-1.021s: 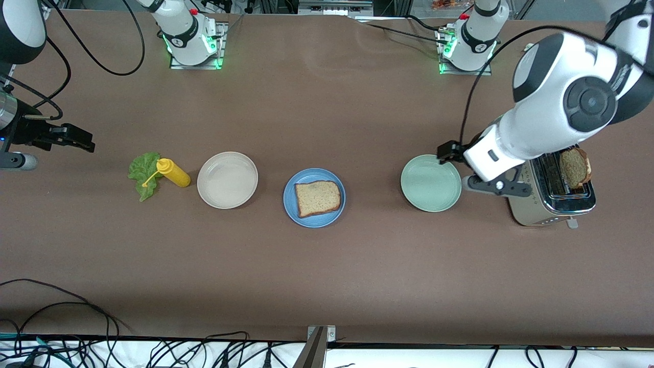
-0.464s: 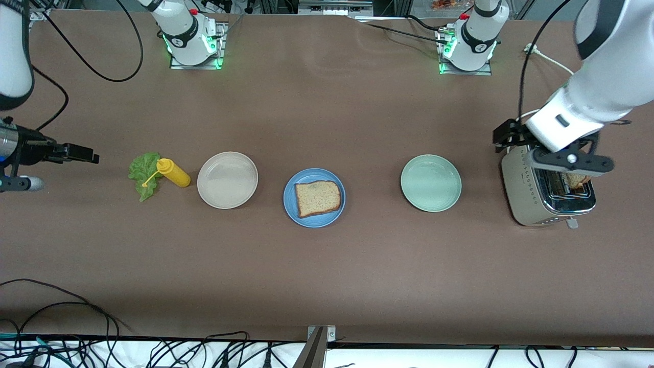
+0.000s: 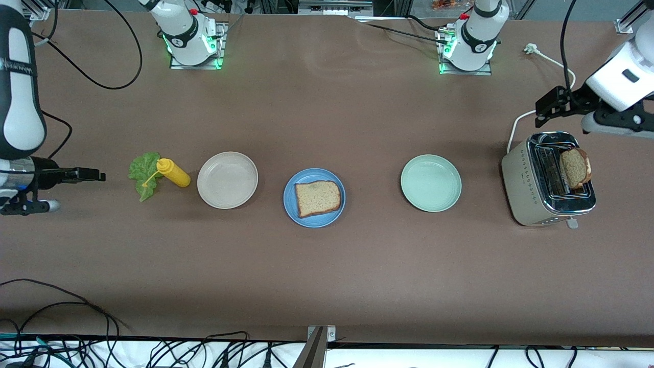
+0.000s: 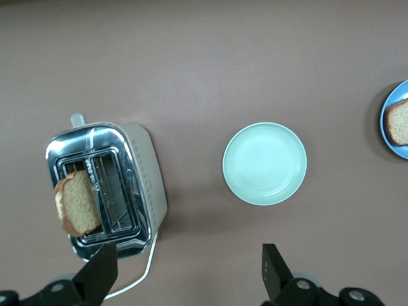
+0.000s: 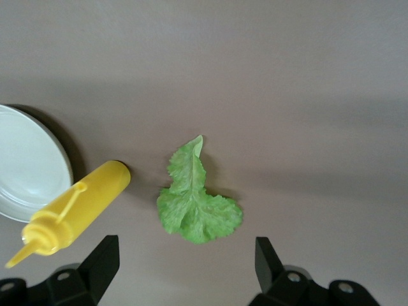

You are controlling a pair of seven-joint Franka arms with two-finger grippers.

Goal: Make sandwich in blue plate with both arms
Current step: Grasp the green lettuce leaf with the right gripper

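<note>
Blue plate (image 4: 396, 121): cut off at left wrist view's edge. Beige plate (image 5: 25, 162): partly out of right wrist view. Toaster (image 3: 546, 179): slice's lower half hidden in slot.

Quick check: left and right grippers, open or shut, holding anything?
Left gripper: open, empty, above the table beside the silver toaster.
Right gripper: open, empty, near the green lettuce leaf.

We see a brown bench (image 3: 327, 276) w/ lettuce leaf (image 3: 143, 174), yellow squeeze bottle (image 3: 173, 173), white plate (image 3: 227, 180), blue plate (image 3: 314, 219), green plate (image 3: 430, 183), toaster (image 3: 521, 179) in a row.
</note>
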